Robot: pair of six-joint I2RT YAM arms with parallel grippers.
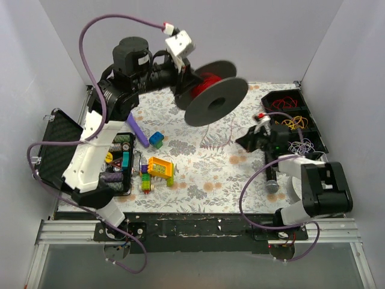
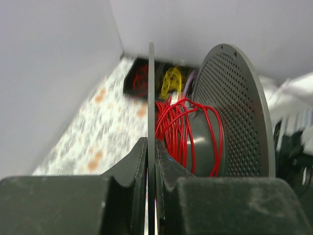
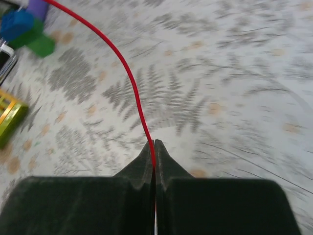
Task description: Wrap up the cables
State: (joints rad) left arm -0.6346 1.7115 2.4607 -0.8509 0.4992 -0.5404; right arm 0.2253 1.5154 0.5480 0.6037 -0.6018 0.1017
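My left gripper (image 1: 187,84) holds a black spool (image 1: 215,99) in the air over the back of the table. In the left wrist view its jaws (image 2: 151,147) are shut on the spool's thin near flange (image 2: 151,88). Thin red wire (image 2: 188,129) is wound loosely on the hub, and it also shows on the spool in the top view (image 1: 204,81). My right gripper (image 1: 249,139) is low over the table at the right. Its jaws (image 3: 154,144) are shut on one strand of the red wire (image 3: 131,81), which runs up and to the left.
A black bin (image 1: 317,133) at the back right holds red, yellow and white wire bundles. An open black case (image 1: 60,144) and a tray of small parts (image 1: 117,159) stand at the left. Toy blocks (image 1: 159,167), a blue-green block (image 1: 156,139) and a purple marker (image 1: 138,131) lie left of centre.
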